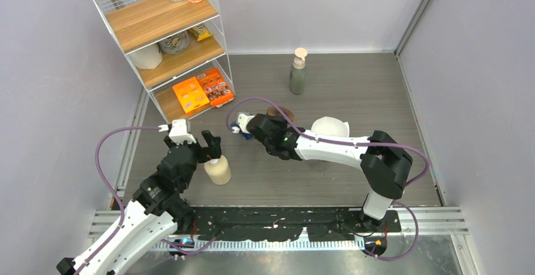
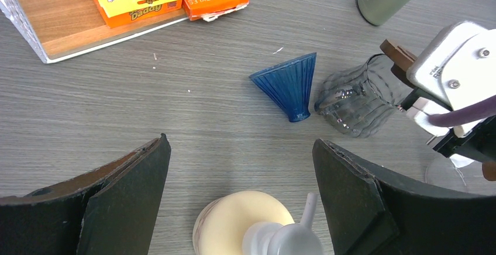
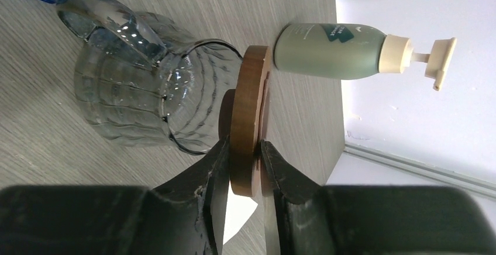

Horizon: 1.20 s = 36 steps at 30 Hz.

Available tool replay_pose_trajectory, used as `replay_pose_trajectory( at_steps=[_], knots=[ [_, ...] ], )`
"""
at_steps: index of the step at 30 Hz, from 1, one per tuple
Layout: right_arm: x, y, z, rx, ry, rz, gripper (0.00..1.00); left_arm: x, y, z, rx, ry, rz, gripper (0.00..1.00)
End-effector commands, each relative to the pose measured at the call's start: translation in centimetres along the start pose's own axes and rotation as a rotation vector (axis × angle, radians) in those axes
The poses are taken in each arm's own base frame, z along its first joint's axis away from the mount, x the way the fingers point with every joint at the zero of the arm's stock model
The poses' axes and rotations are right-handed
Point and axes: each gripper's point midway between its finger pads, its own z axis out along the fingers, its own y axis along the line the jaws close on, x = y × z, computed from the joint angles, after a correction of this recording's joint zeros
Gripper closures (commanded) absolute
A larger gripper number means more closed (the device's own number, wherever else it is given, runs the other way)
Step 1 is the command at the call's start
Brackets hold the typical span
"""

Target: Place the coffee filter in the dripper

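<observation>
A clear glass dripper [image 3: 146,100] stands upright on the table; it also shows in the left wrist view [image 2: 354,103]. Its round wooden lid is level over its mouth, and my right gripper [image 3: 243,144] is shut on it. In the top view the right gripper [image 1: 279,116] covers most of the dripper. The white paper coffee filter [image 1: 329,127] sits in another glass vessel just right of it. My left gripper [image 2: 241,150] is open and empty, hovering over a cream pump bottle [image 2: 243,223]; it also shows in the top view [image 1: 192,144].
A blue ribbed cone [image 2: 289,85] lies next to the dripper. A green pump bottle [image 1: 298,72] stands at the back. A wire shelf rack [image 1: 167,41] with orange boxes [image 1: 203,89] stands at the back left. Walls close in on both sides.
</observation>
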Motion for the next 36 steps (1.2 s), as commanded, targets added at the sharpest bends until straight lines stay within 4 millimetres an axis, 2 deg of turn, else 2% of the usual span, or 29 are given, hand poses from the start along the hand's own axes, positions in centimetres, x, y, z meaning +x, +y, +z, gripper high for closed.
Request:
replay_pose_trajectory(
  at_steps=[1,14,36],
  knots=[
    [-1.3,0.3,-0.1,-0.007,-0.026,0.055,0.68,-1.1,-0.4,0.1,0.013,-0.05,-0.035,0.0],
    [-2.3,0.9,-0.3,-0.026,-0.03,0.071,0.55,-1.0,-0.4,0.1,0.014,-0.044,-0.03,0.0],
    [-6.2,1.7,0.8,-0.063,-0.099,0.248,0.49,-1.0,-0.5,-0.1,0.025,-0.044,-0.039,0.0]
  ],
)
